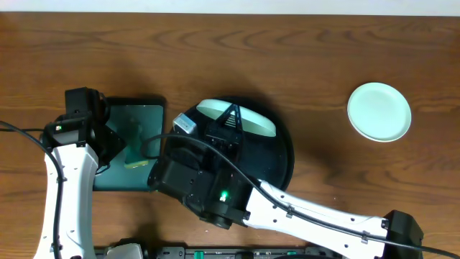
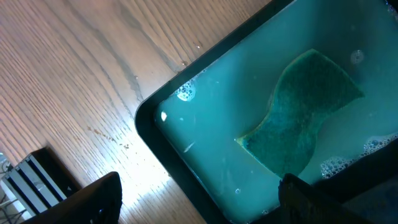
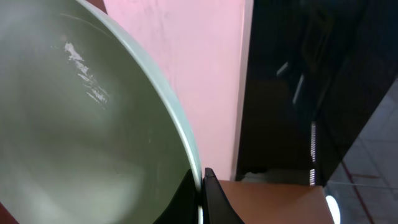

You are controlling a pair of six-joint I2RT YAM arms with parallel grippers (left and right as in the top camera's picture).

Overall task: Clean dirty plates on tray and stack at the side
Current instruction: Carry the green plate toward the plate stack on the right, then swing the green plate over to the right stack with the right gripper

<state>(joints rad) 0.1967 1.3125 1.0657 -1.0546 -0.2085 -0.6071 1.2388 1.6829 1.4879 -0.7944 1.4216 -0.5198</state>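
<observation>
Over the tray [image 1: 279, 155], right gripper [image 3: 200, 183] pinches a rigid, likely slippery mint plate [image 1: 257, 124] by its rim; left gripper [image 2: 205, 202] gapes.

Tilted mint plate [image 1: 248, 119] over black tray [image 1: 284, 155]

Two mint green plates are certain: one plate [image 1: 244, 121] at the round black tray [image 1: 277, 162], another plate [image 1: 379, 111] on the counter [image 1: 287, 50] (a pale rim beneath it may be a third; I cannot tell). Trays number two, counting one rectangular dark-green tray [image 1: 147, 115]. There is one sponge [image 2: 298, 124], and two arms, the left arm [image 1: 68, 180] and the right arm [image 1: 309, 216].
</observation>
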